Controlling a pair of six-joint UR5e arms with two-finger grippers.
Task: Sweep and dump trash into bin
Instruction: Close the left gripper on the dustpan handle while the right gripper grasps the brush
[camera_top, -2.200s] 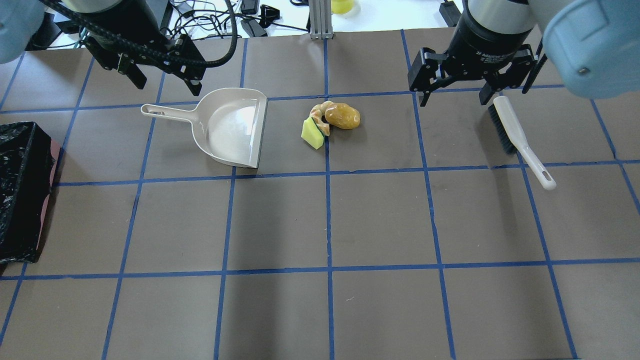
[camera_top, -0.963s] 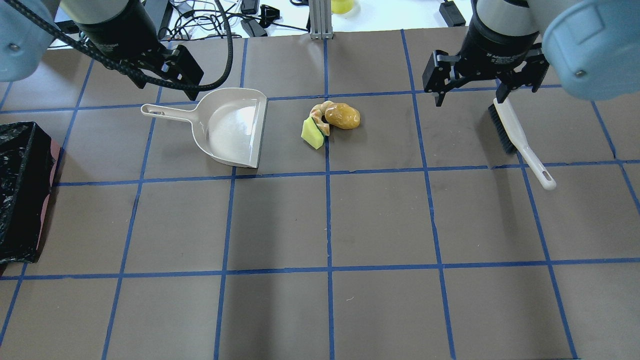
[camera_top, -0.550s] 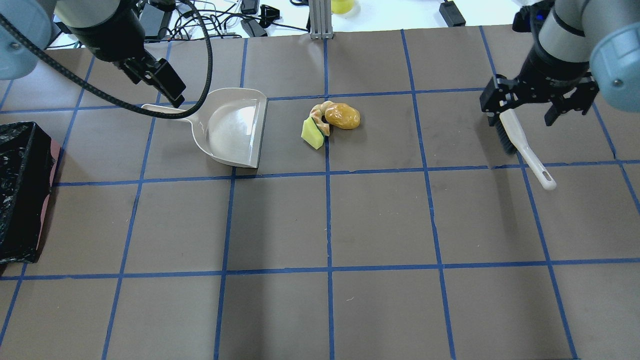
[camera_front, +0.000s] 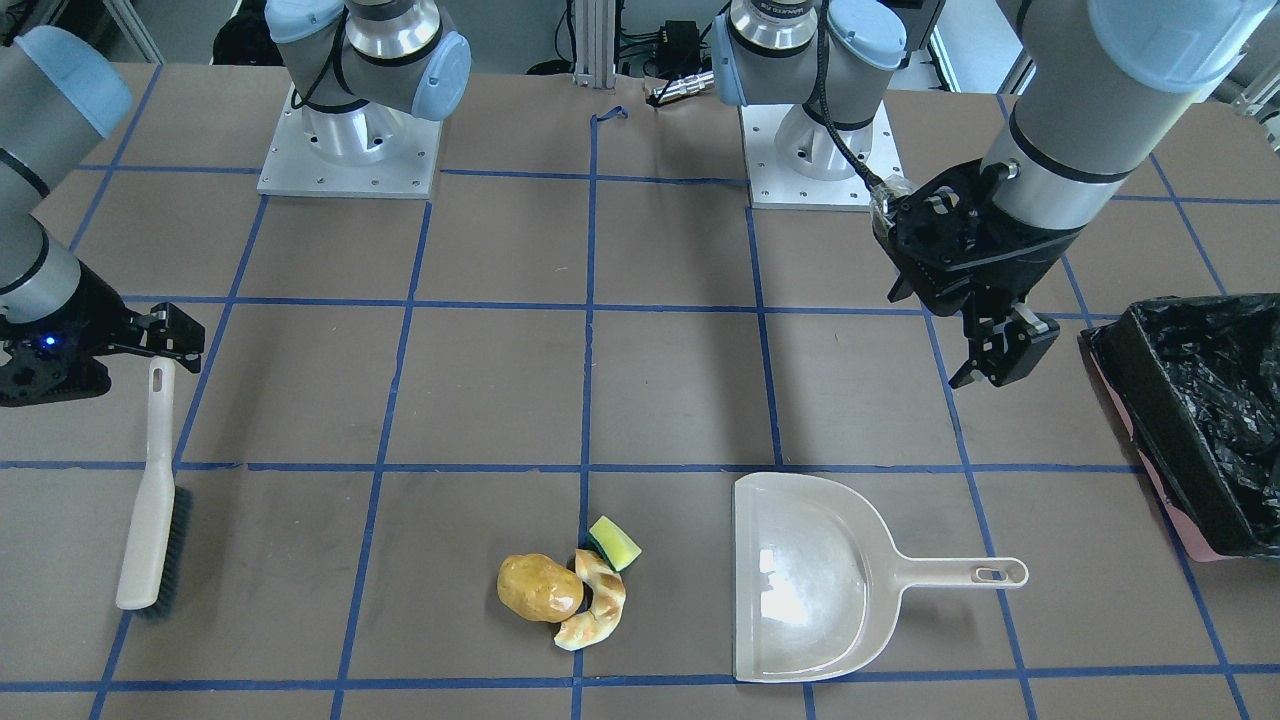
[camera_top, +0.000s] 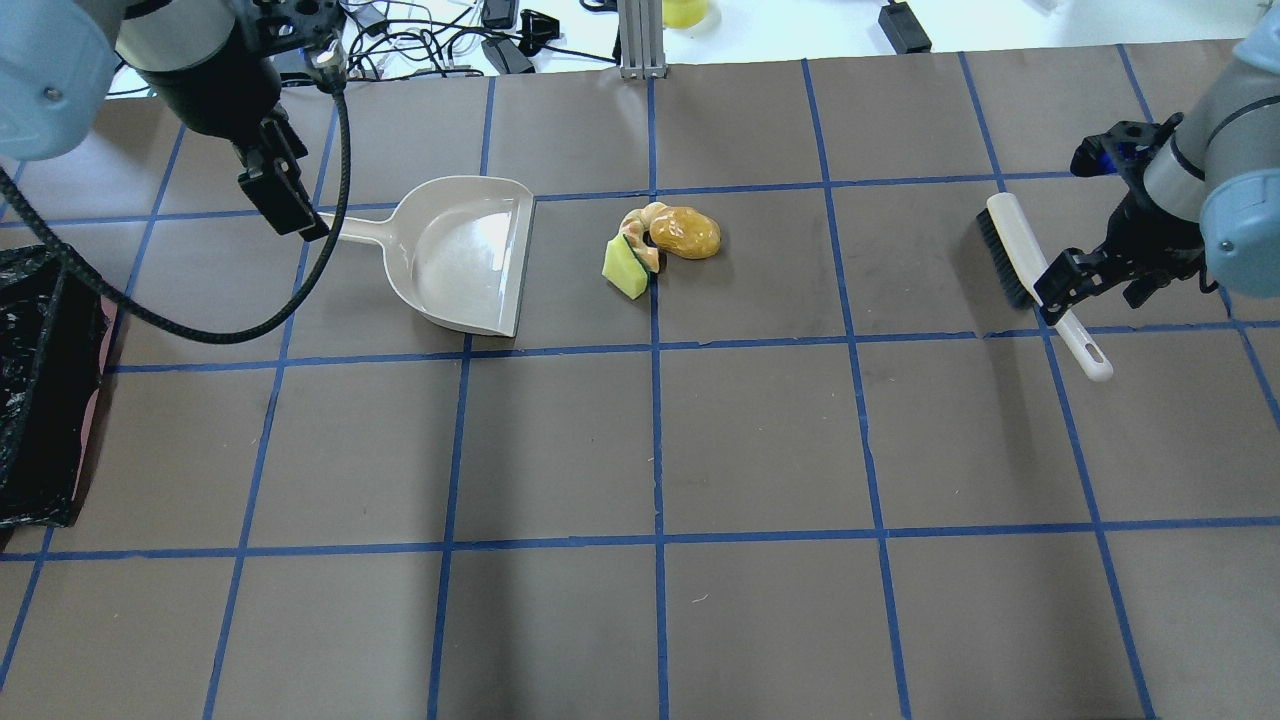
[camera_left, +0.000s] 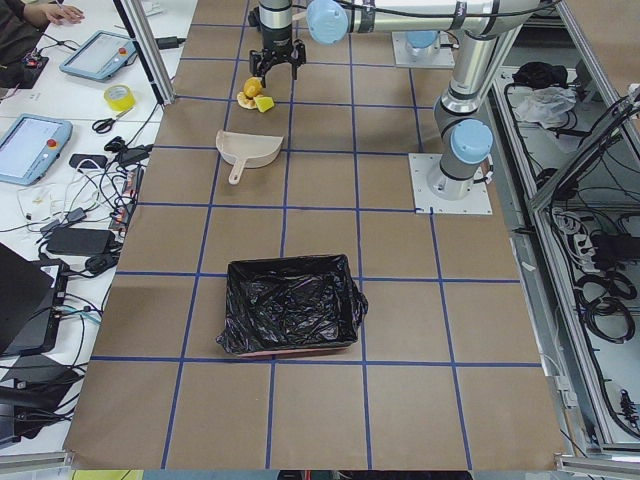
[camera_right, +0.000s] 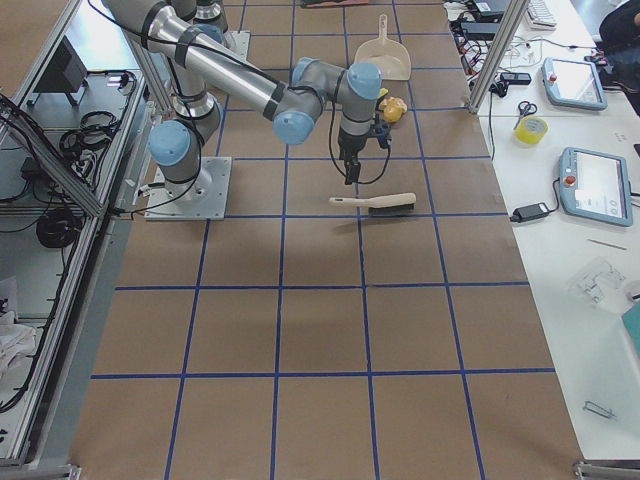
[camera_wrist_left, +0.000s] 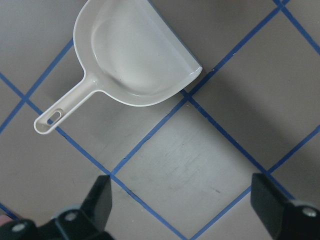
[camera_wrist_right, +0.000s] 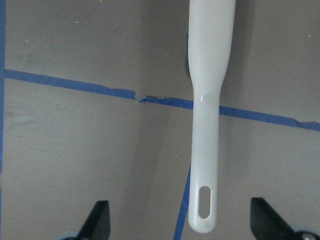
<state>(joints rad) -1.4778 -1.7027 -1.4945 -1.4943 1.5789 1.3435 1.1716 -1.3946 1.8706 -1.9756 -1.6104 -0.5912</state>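
The trash lies in a cluster near the table's middle: a golden-brown potato-like lump (camera_top: 685, 232), a tan croissant piece (camera_top: 640, 230) and a yellow wedge (camera_top: 624, 268). A beige dustpan (camera_top: 465, 255) lies to their left, its mouth toward them. My left gripper (camera_top: 285, 197) is open and empty above the end of the dustpan's handle (camera_wrist_left: 55, 117). My right gripper (camera_top: 1095, 287) is open, its fingers well above the white brush (camera_top: 1040, 280) handle (camera_wrist_right: 207, 130), not closed on it. The black bin (camera_top: 40, 390) stands at the far left edge.
Blue tape lines grid the brown table. The bin (camera_front: 1200, 410) stands beyond the dustpan's handle end (camera_front: 990, 575). The brush (camera_front: 150, 500) lies on its side, bristles (camera_front: 178, 545) facing the trash. Cables and devices lie past the table's far edge.
My left gripper has turned and moved only a little, staying over the dustpan's handle end. My right gripper has moved right and nearer, from the brush's head to its handle.
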